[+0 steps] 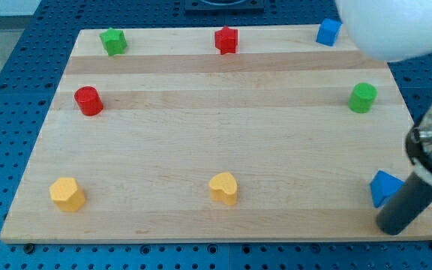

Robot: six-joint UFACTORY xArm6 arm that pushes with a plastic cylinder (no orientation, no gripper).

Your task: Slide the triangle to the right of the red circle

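Observation:
A blue triangle block [383, 186] lies near the board's lower right corner. A red circle block [88, 100] sits at the view's left, in the upper half of the board. My tip [391, 227] is at the lower end of the dark rod, just below and to the right of the blue triangle, close to it or touching it near the board's bottom edge.
On the wooden board [216, 142] there are also a green star [113, 41] and a red star [226, 40] along the top, a blue cube [328, 31] at the top right, a green cylinder [363, 97] at the right, a yellow hexagon [67, 193] and a yellow heart [223, 188] along the bottom.

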